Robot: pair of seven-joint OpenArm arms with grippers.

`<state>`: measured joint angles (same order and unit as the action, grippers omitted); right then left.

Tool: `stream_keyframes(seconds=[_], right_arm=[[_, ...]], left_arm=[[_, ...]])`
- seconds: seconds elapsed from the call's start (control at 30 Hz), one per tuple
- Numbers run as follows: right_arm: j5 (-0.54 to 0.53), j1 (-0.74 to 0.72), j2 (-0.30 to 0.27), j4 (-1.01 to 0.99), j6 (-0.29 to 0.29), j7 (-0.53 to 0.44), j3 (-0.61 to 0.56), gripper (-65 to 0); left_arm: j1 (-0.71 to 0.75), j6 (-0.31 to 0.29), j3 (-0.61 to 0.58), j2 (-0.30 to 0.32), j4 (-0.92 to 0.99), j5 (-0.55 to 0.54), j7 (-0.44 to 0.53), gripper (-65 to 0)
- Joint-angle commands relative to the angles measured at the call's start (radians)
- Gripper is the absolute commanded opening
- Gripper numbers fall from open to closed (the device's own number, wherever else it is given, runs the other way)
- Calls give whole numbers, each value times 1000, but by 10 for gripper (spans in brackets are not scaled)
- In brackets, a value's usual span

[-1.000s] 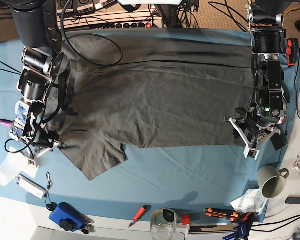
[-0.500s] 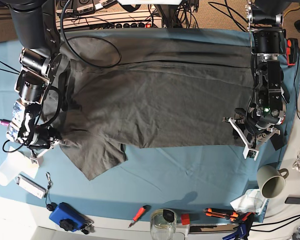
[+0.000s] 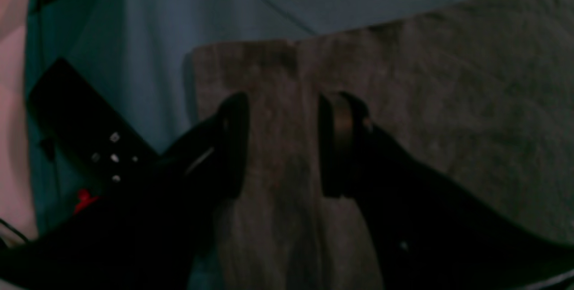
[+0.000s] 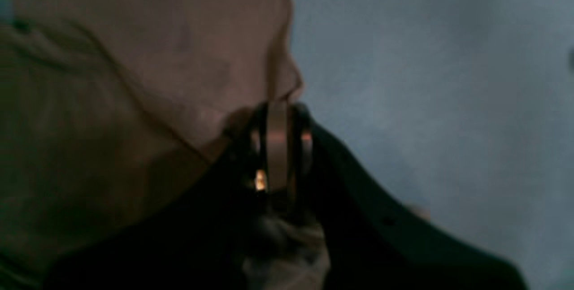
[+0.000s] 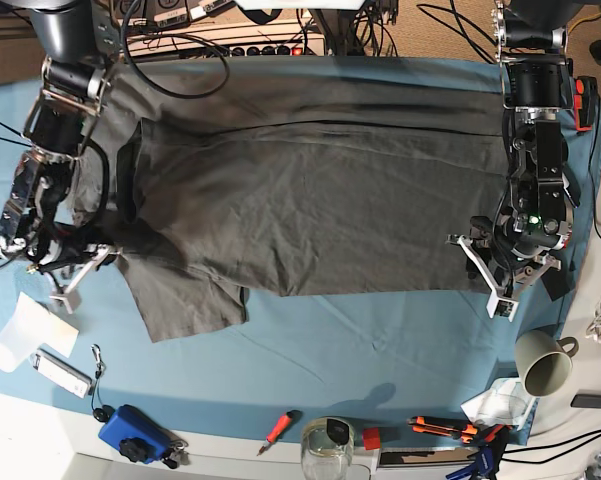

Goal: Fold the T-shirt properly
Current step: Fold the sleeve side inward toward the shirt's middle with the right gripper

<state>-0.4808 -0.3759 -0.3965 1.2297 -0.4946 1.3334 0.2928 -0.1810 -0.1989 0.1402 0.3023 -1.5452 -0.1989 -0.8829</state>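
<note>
So the big dark charcoal-grey short-sleeved cotton T-shirt (image 5: 310,205) is spread out wrinkled across the middle of the teal-blue cloth sheet (image 5: 380,350) that covers the bench, running from near the left edge almost to the right edge, with one sleeve flopped down toward the near-left corner. The right gripper (image 4: 280,146) is over by the left edge and its two black fingers are clamped tight on a pinch of the shirt's fabric edge, you can see the cloth bunched up right between them in the wrist view. The left gripper (image 3: 282,144) sits at the shirt's hem near the right edge, fingers spread apart with the grey fabric lying flat between them, not pinching anything; in the base view it's (image 5: 505,270) right on the shirt's corner. Along the near edge there's a pale green ceramic mug (image 5: 542,362) by the near-right corner, a red-handled screwdriver (image 5: 278,430), and a blue plastic box-shaped gadget (image 5: 132,435) toward the near-left.
</note>
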Motion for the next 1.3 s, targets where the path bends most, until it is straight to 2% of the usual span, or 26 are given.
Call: stream_keyframes(seconds=[0.0, 0.2, 0.37, 0.47, 0.57, 0.63, 0.8, 0.83, 0.97, 1.1, 1.13, 1.17, 1.27], right_arm=[[-21, -2, -27, 26, 7, -4, 3, -650], [-149, 111, -39, 120, 11, 9, 54, -650], [-216, 200, -38, 221, -29, 11, 145, -650], [-237, 216, -38, 229, -40, 13, 178, -650], [-237, 212, -39, 229, -78, 24, 189, -650], [-241, 209, -38, 229, -78, 24, 189, -650], [-282, 206, -38, 229, -78, 24, 189, -455], [-290, 206, -39, 229, -78, 24, 189, -434], [-394, 193, -37, 237, -79, 54, 189, -431], [-334, 127, -29, 290, -109, 60, 189, -431], [-299, 105, -31, 290, -110, 35, 189, -431], [-248, 86, -31, 285, -98, -4, 189, -431], [-101, 40, -30, 205, -5, -132, 176, -431]], left_arm=[[-24, 3, 5, 11, -18, -2, 18, -392], [-24, 3, 5, 11, -18, -2, 19, -392], [-24, 3, 5, 11, -18, -2, 19, -392], [-25, 3, 5, 11, -18, -2, 19, -392], [-25, 3, 5, 11, -18, -2, 19, -392], [-24, 3, 5, 11, -18, -2, 18, -392], [-24, 3, 5, 11, -18, -2, 15, -392], [-24, 3, 5, 11, -18, -2, 15, -392], [-25, 3, 5, 11, -18, -2, 15, -392], [-25, 3, 5, 11, -18, -3, 16, -392], [-25, 3, 5, 11, -18, -3, 15, -392], [-24, 3, 5, 11, -18, -2, 15, -392], [-25, 3, 5, 11, -18, -3, 14, -392]])
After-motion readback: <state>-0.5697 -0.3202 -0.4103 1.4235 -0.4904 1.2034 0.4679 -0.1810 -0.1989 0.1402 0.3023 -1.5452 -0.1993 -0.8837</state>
